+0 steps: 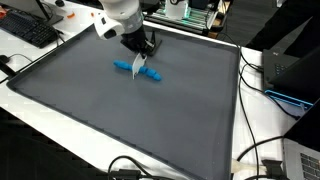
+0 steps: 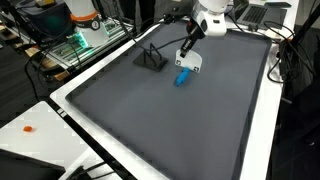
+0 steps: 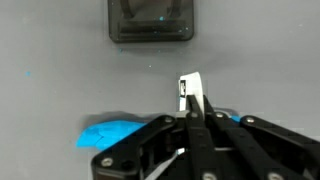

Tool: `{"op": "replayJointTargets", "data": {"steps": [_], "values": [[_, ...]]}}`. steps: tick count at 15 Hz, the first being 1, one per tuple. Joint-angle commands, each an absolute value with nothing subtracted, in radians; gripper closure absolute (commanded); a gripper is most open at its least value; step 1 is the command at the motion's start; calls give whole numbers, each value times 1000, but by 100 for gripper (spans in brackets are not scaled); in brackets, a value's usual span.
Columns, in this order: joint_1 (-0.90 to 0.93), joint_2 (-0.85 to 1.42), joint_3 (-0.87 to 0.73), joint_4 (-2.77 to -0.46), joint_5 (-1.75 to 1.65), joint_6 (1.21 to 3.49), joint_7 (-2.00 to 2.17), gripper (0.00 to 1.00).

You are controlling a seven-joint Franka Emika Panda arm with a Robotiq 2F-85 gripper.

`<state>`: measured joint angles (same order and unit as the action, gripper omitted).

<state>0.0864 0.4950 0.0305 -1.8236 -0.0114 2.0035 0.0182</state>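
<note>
The black gripper (image 3: 192,112) (jaws closed) pinches a small white flat piece (image 3: 189,90); the blue elongated plastic object (image 3: 112,131) lies just beneath it on the grey mat (image 1: 70,120).

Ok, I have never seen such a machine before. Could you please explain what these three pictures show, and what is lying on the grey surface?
This is one robot arm with a two-fingered gripper at its end. Two pictures come from cameras standing outside the robot, in different places. The third comes from a camera on the wrist, looking past the fingers. A grey mat is the work surface. On it lie a blue object and, a little apart, a small dark stand. The gripper is shut and sits low, right at the blue object. A small white piece shows at its fingertips. It is pinched between them.
</note>
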Motion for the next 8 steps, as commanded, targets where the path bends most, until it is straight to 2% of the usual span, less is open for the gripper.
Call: {"op": "replayJointTargets", "data": {"steps": [1, 8], "values": [[76, 473, 43, -1862, 11, 2003, 19, 99], [80, 456, 35, -1853, -14, 1991, 20, 99]]}}
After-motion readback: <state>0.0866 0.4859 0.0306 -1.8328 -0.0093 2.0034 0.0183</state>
